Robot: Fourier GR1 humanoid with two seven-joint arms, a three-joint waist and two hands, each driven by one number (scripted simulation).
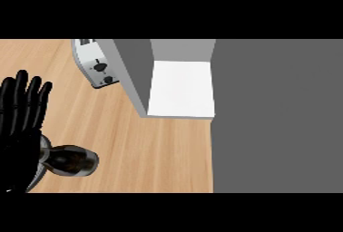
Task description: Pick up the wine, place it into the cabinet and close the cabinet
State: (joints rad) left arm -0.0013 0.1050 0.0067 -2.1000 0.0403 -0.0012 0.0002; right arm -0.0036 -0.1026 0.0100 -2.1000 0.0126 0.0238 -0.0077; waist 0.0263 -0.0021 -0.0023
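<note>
1. The left hand (21,118) showed at the nine o'clock edge of the head view, with its fingers straight and pointing toward twelve o'clock, holding nothing
2. The wine (69,161) stood on the wooden counter (134,149) at about eight o'clock in the view, seen from above as a dark bottle with a glossy round shoulder
3. The bottle sat just beside the heel of the left hand, on its three o'clock side; whether the two touched could not be told, since the hand overlapped the bottle's nine o'clock edge
4. The cabinet (181,88) lay at about twelve o'clock from the view's centre, open, with a white floor inside and a grey side wall along its nine o'clock edge
5. A silver toaster (97,68) with two dark knobs stood at eleven o'clock, just beside the cabinet's grey wall
6. A broad grey surface (278,115) filled the three o'clock side of the view, meeting the counter along a straight edge
7. The wine was well apart from the cabinet, toward seven o'clock from it, across bare wood
8. The right hand did not show in the view
</note>
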